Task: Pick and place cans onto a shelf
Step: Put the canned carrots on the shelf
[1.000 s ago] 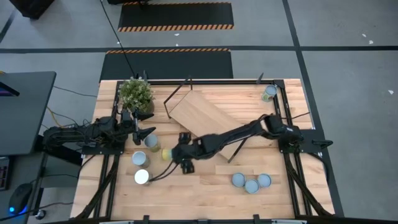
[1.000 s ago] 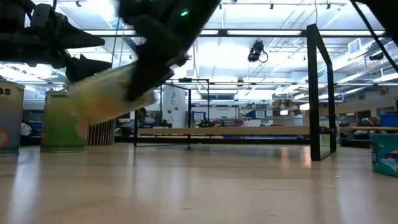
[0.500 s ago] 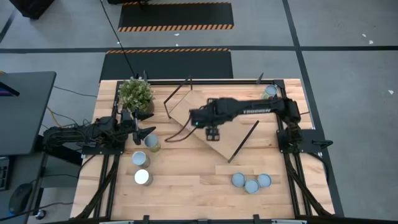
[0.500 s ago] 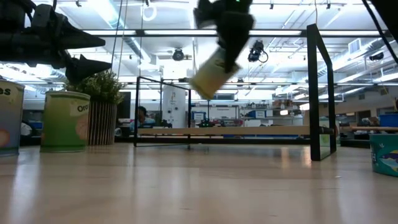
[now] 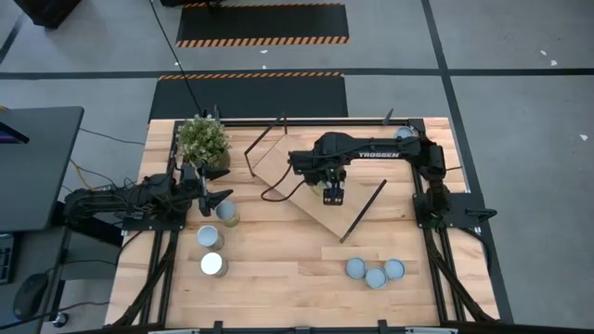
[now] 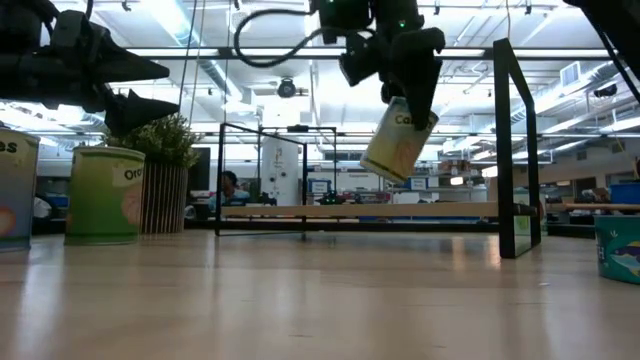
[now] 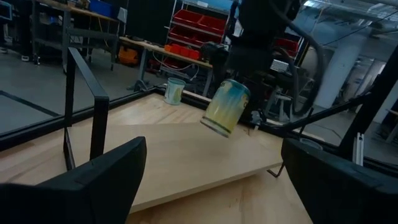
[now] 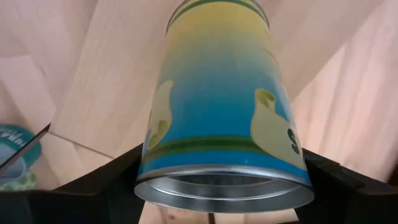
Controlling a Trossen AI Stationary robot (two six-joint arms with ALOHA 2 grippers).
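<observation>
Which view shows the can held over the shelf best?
The right wrist view: the can fills it, clamped by the right end effector. The low and left wrist views show it tilted above the shelf; from the high view, the arm hides it.

Right arm stretched from its base at the table's right edge toward the middle, forearm level, wrist bent down. Right gripper [image 5: 332,193] raised in the air, fingers [image 8: 118,177] clamped on either side of a load carried tilted. Left arm folded low along the table's left side, waiting. Left gripper [image 5: 219,199] held above the surface, fingers [image 7: 93,177] spread wide apart, nothing between them.
</observation>
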